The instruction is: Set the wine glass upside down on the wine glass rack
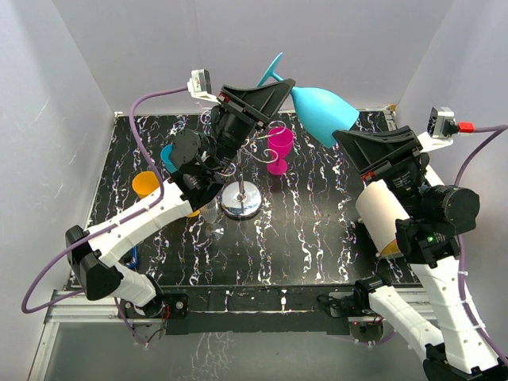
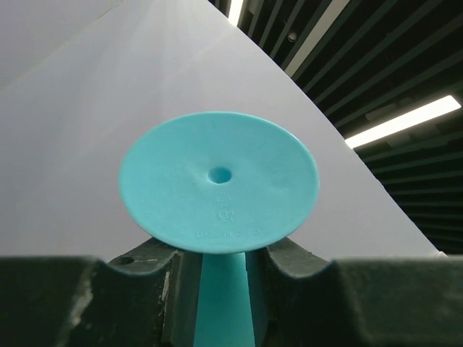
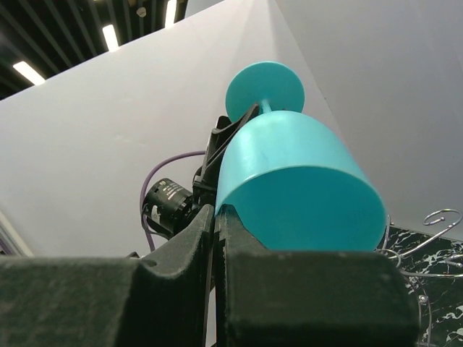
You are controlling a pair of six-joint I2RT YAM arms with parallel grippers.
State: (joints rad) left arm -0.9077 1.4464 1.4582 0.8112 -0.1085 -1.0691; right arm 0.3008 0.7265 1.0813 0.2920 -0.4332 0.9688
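Observation:
A teal wine glass (image 1: 321,111) is held tilted in the air above the back of the table. My left gripper (image 1: 274,86) is shut on its stem (image 2: 223,289), just under the round foot (image 2: 218,181). My right gripper (image 1: 349,139) is shut on the rim of the bowl (image 3: 296,181), with the thin wall pinched between its fingers (image 3: 239,238). The wine glass rack (image 1: 241,200) stands mid-table on a chrome dome base, below and left of the glass. A magenta wine glass (image 1: 279,149) stands upright behind it. The rack's scroll arms also show in the right wrist view (image 3: 434,217).
An orange cup (image 1: 146,184) and another teal glass (image 1: 168,155) stand at the left, beside my left arm. Something orange (image 1: 389,248) lies under my right arm. White walls enclose the black marbled table (image 1: 317,238) on three sides.

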